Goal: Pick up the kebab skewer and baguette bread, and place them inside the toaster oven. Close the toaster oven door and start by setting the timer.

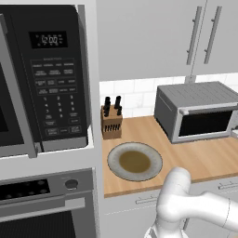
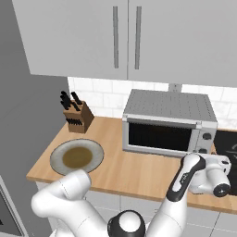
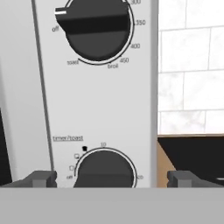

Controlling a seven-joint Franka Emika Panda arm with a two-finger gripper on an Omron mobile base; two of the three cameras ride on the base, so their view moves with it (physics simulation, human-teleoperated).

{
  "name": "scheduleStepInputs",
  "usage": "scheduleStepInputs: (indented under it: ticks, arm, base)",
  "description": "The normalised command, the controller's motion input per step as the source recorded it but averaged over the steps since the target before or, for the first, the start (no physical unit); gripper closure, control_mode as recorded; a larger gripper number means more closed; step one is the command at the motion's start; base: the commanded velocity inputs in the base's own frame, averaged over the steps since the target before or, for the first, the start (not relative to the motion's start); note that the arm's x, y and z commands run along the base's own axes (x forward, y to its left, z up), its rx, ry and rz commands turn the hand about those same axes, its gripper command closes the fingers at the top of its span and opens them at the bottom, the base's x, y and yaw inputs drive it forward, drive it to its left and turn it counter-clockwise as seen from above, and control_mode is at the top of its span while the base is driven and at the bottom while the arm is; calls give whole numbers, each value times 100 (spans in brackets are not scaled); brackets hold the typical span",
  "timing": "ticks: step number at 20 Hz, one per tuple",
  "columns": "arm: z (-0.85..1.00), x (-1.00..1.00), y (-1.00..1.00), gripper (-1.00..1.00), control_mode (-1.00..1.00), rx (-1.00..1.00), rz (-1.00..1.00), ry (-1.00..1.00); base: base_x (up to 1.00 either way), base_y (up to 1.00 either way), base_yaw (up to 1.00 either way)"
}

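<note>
facing the timer knob [image 3: 105,168], gripper [image 3: 111,178] apparently spread wide.

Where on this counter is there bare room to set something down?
Bare wood lies between the plate and the toaster oven, and along the counter's front edge. It is crowded by the left wall, where the knife block stands behind the plate.

The toaster oven [image 2: 169,122] stood on the wooden counter [image 2: 139,171] against the tiled wall [image 2: 99,95], its door [image 2: 159,135] shut. To its left a knife block [image 2: 76,115] sat near the wall, and a plate [image 2: 77,156] lay in front of that block, near the counter's front edge. The microwave [image 1: 44,79] hung left of the counter, above a built-in oven [image 1: 46,204]. Cabinets [image 2: 125,37] hung overhead.
</note>
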Motion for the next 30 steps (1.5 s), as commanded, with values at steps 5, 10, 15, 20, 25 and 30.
scheduleStepInputs:
  ticks: [5, 10, 15, 20, 25, 30]
  arm:
    - [0, 2, 7, 100, -100, 0, 0, 0]
    - [0, 0, 0, 100, -100, 0, 0, 0]
    - [0, 0, 0, 100, -100, 1, 0, 0]
    - [-4, 0, 0, 100, -100, 11, -1, 0]
    - [-1, 0, 0, 100, -100, 17, -7, 0]
    - [0, 0, 0, 100, -100, 20, -10, 0]
  base:
    - [0, 0, 0]
    - [0, 0, 0]
    - [0, 0, 0]
    - [0, 0, 0]
    - [0, 0, 0]
    - [0, 0, 0]
